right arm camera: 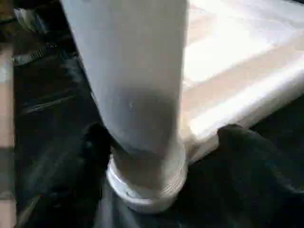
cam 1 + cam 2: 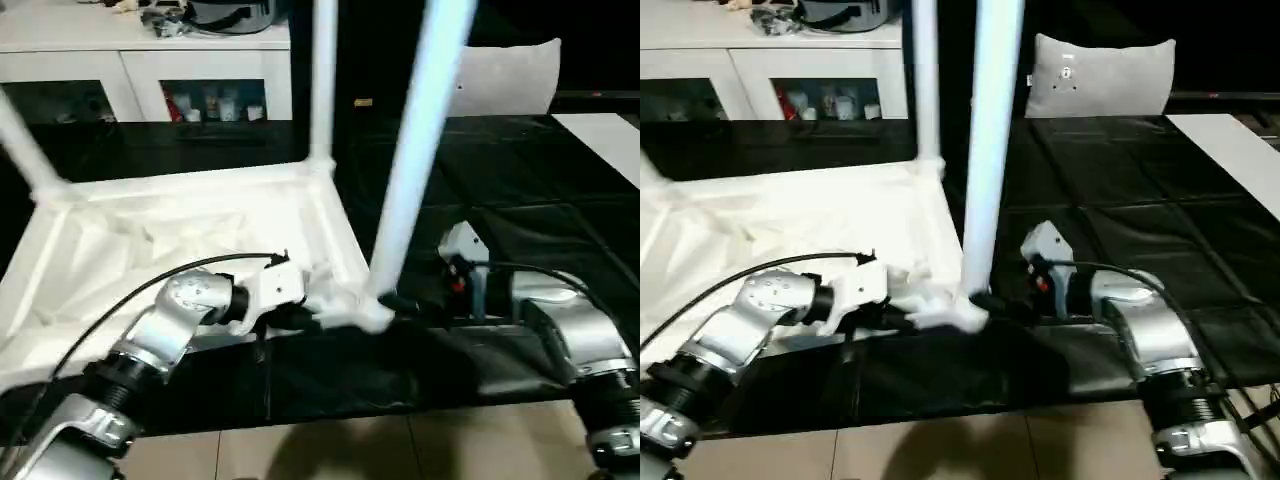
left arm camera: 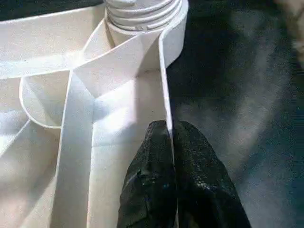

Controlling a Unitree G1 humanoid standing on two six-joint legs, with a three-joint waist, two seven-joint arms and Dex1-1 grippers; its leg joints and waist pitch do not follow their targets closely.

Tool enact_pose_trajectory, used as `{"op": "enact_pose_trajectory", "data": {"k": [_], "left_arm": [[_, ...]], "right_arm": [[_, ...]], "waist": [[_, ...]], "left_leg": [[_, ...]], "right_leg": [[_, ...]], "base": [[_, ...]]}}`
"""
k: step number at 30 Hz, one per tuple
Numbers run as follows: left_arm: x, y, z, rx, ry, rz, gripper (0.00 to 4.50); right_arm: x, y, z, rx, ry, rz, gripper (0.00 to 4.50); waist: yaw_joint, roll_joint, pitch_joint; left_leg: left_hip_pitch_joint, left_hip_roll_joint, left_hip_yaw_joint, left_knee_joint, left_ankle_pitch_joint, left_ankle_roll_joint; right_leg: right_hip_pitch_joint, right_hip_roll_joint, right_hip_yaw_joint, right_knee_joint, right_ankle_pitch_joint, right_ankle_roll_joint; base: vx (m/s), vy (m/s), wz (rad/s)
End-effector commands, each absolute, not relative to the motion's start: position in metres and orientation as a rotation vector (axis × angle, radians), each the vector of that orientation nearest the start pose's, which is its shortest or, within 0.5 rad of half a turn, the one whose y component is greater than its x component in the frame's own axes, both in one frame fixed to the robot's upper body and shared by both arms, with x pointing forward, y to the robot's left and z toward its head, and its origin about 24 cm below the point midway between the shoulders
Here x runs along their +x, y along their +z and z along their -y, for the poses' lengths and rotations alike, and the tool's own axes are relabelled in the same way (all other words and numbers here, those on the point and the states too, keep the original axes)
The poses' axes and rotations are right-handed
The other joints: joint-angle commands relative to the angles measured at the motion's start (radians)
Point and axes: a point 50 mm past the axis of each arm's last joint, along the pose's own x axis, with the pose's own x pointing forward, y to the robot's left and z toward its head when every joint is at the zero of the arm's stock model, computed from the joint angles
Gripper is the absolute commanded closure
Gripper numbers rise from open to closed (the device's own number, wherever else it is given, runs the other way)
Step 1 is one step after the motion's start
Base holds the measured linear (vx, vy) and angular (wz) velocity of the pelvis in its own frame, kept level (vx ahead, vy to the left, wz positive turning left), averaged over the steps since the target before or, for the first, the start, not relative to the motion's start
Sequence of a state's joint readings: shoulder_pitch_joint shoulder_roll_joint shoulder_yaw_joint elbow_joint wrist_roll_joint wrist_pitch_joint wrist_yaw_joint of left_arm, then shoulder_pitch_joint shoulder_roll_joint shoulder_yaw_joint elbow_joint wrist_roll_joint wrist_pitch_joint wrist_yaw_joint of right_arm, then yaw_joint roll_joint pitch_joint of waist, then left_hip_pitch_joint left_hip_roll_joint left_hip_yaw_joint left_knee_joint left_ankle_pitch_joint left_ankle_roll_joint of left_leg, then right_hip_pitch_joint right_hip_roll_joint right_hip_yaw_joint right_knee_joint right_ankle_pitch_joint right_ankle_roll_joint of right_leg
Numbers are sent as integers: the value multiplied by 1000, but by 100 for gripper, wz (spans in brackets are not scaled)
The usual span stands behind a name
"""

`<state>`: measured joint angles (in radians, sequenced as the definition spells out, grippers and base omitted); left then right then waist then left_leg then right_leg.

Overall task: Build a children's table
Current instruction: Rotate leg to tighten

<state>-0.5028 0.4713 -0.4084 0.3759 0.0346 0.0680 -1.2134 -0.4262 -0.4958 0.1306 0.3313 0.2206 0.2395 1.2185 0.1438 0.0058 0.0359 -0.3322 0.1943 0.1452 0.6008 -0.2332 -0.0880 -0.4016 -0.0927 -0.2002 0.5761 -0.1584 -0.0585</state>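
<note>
Your left gripper (image 3: 168, 142) was clenched on the side rim of the upturned table top (image 2: 150, 250), which lay on the black mat (image 2: 1120, 180). Your right gripper (image 1: 156, 156) straddled the base of the near leg (image 2: 415, 150) standing in its corner socket (image 1: 147, 183), fingers either side, not closed.

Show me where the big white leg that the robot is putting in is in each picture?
Left eye view: the near leg rises from the table top's near right corner, middle of the picture.
Right eye view: same leg, just left of centre.
Left wrist view: its ribbed base at the top edge.
Right wrist view: the leg fills the middle.
Shared landmark: the corner socket it enters.
</note>
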Motion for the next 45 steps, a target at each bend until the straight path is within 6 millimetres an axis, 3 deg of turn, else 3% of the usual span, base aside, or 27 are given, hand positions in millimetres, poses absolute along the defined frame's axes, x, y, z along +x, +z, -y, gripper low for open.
{"op": "enact_pose_trajectory", "data": {"k": [1, 2, 6, 11, 17, 26, 28, 31, 32, 33, 34, 35, 37, 39, 40, 41, 43, 45], "left_arm": [[281, 47, -126, 651, -1591, -454, 450], [281, 47, -127, 654, -1601, -457, 450], [279, 48, -129, 666, -1636, -459, 450], [280, 49, -130, 669, -1651, -456, 450], [279, 48, -130, 661, -1659, -460, 450], [280, 46, -123, 539, -1565, -474, 450], [283, 47, -119, 482, -1491, -484, 450], [289, 48, -112, 433, -1399, -491, 450], [292, 49, -109, 409, -1349, -489, 450], [297, 50, -104, 381, -1286, -486, 450], [297, 50, -104, 381, -1286, -486, 450], [302, 51, -100, 351, -1226, -483, 450], [309, 52, -92, 306, -1123, -479, 450], [313, 54, -87, 282, -1066, -474, 450], [317, 55, -82, 268, -1021, -466, 450], [318, 57, -77, 265, -1000, -452, 450], [318, 58, -76, 275, -1011, -444, 450], [318, 58, -77, 286, -1016, -440, 450]], "right_arm": [[291, 74, 178, -165, 1310, -346, 101], [290, 73, 178, -161, 1328, -348, 114], [282, 71, 175, -122, 1417, -380, 143], [275, 66, 171, -102, 1483, -415, 191], [273, 64, 168, -80, 1496, -413, 236], [269, 61, 163, 1, 1431, -403, 254], [279, 59, 157, 3, 1284, -402, 254], [295, 55, 149, 10, 1066, -406, 254], [301, 54, 145, 33, 973, -411, 254], [308, 53, 142, 46, 877, -407, 254], [308, 53, 142, 46, 877, -407, 254], [315, 52, 140, 69, 780, -412, 255], [324, 50, 139, 76, 640, -414, 255], [327, 50, 137, 89, 583, -398, 255], [330, 50, 135, 99, 556, -375, 220], [332, 52, 132, 140, 537, -340, 200], [331, 55, 130, 172, 551, -318, 176], [331, 56, 129, 157, 563, -311, 152]], "waist": [[0, -11, -60], [0, -16, -60], [4, -12, -61], [8, -19, -62], [10, -19, -62], [14, -22, -59], [9, -18, -56], [-11, -17, -51], [-23, -16, -48], [-41, -6, -48], [-58, -1, -49], [-74, 4, -52], [-82, 6, -55], [-90, 2, -54], [-93, 2, -57], [-90, 0, -59], [-86, -2, -64], [-77, 1, -76]], "left_leg": [[-12, 45, 3, -65, -66, 88], [-12, 45, 3, -65, -64, 88], [-12, 48, 1, -66, -69, 77], [-13, 44, 2, -66, -70, 67], [-13, 45, 1, -66, -70, 58], [-12, 41, 3, -67, -76, 52], [-9, 41, 3, -69, -82, 40], [-4, 30, 3, -65, -137, 19], [-8, 27, -2, -64, -160, 8], [0, 30, -5, -62, -195, 0], [0, 38, -10, -63, -227, 1], [-3, 52, -16, -70, -252, 8], [-3, 68, -22, -77, -269, 7], [4, 56, -19, -73, -268, 4], [-2, 40, -10, -68, -200, 10], [-2, 38, -8, -67, -176, 14], [-9, 39, -8, -69, -116, 32], [-20, 49, -13, -63, 14, 61]], "right_leg": [[70, -82, 81, -77, -353, -22], [70, -82, 81, -78, -358, -19], [70, -81, 80, -78, -360, -11], [72, -81, 79, -80, -369, 0], [71, -80, 78, -80, -372, 7], [71, -79, 75, -88, -403, 28], [68, -79, 72, -94, -428, 31], [66, -76, 57, -115, -520, 76], [70, -73, 43, -122, -549, 98], [68, -74, 31, -134, -567, 108], [77, -75, 20, -140, -566, 113], [86, -81, 22, -135, -527, 103], [90, -84, 27, -128, -477, 86], [84, -90, 32, -130, -464, 67], [83, -93, 38, -128, -441, 48], [82, -92, 40, -125, -428, 42], [84, -90, 48, -111, -378, 18], [87, -88, 63, -73, -211, -35]], "base": [[0, 0, 0], [0, 0, 0], [0, 0, 0], [0, 0, 0], [0, 0, 0], [0, 0, 0], [0, 0, 0], [0, 0, 0], [0, 0, 0], [0, 0, 0], [0, 0, 0], [0, 0, 0], [0, 0, 0], [0, 0, 0], [0, 0, 0], [0, 0, 0], [0, 0, 0], [26, -7, 0]]}}
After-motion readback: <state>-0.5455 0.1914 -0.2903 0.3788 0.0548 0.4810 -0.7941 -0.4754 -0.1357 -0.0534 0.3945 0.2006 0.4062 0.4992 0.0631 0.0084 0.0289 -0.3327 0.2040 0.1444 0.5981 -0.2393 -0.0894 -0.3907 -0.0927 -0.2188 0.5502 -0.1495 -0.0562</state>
